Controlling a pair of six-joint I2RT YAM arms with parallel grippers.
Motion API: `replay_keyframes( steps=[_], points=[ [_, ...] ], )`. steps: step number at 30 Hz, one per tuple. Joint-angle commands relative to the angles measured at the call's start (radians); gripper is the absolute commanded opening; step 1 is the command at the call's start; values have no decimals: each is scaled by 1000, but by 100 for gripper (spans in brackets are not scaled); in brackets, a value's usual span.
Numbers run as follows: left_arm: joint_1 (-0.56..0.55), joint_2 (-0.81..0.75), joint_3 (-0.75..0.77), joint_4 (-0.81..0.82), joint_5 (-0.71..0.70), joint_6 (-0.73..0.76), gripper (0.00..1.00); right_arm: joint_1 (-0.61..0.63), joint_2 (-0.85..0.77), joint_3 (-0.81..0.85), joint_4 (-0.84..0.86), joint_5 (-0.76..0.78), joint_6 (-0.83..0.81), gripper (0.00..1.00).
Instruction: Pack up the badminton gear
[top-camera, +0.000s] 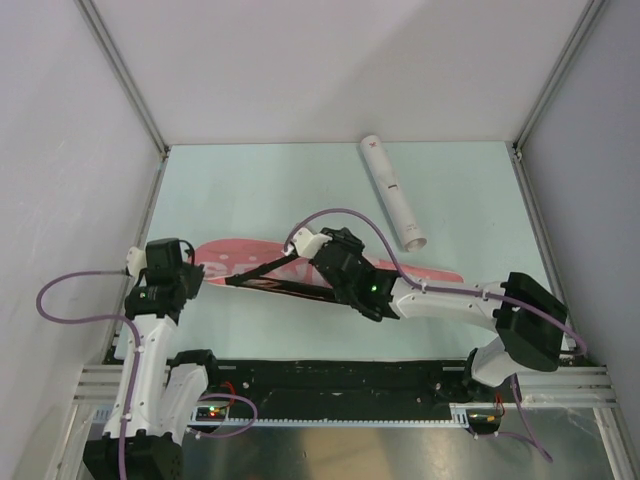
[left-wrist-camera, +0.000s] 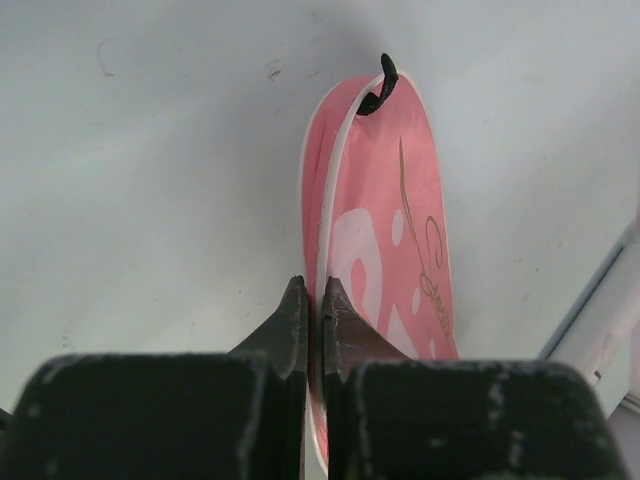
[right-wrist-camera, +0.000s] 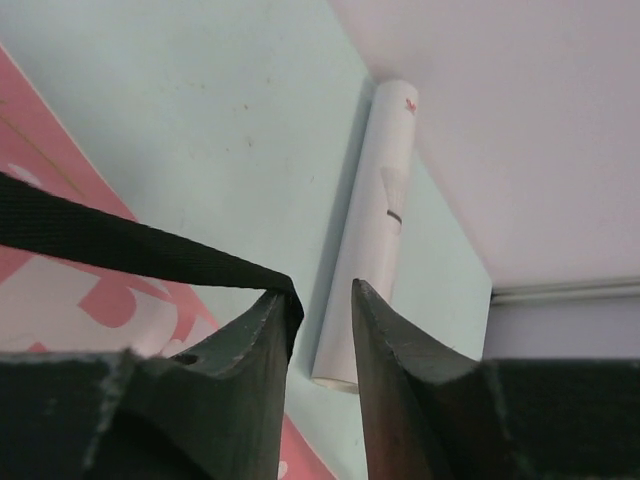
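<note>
The pink racket-shaped bag (top-camera: 228, 256) lies flat across the middle of the table. My left gripper (top-camera: 192, 278) is at its left end, and in the left wrist view this gripper (left-wrist-camera: 312, 295) is shut on the bag's (left-wrist-camera: 385, 230) white-piped edge. A small black loop (left-wrist-camera: 380, 90) sits at the bag's far tip. My right gripper (top-camera: 297, 243) hovers over the bag's middle. In the right wrist view it (right-wrist-camera: 322, 295) stands open, with the black strap (right-wrist-camera: 120, 240) draped over its left fingertip (right-wrist-camera: 270, 310). The long white tube (top-camera: 392, 192) lies beyond, on the far right.
White walls with metal posts close the table on three sides. A black and aluminium rail (top-camera: 340, 375) runs along the near edge by the arm bases. The right arm (top-camera: 450, 298) stretches low over the bag's handle end.
</note>
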Motion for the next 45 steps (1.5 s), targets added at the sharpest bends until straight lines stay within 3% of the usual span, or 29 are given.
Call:
replay_keyframes(
  steps=[1,8,14,28,36,39,45],
  points=[
    [21,-29,-3,2,-115,69,0,-76,14,-5,6,52,42,36],
    [21,-34,-4,3,-154,92,0,-152,-32,-16,-86,47,111,40],
    [22,-26,2,2,-160,105,0,-173,-88,-70,-168,134,188,41],
    [21,-22,9,1,-191,125,0,-163,-146,-78,-383,495,398,41],
    [22,-3,29,-1,-196,133,0,-201,-200,-19,-749,575,714,41],
    [21,4,33,0,-189,140,0,-266,-208,-16,-740,549,689,41],
    [22,0,42,0,-206,173,0,-305,-239,-16,-550,518,481,41]
  ],
)
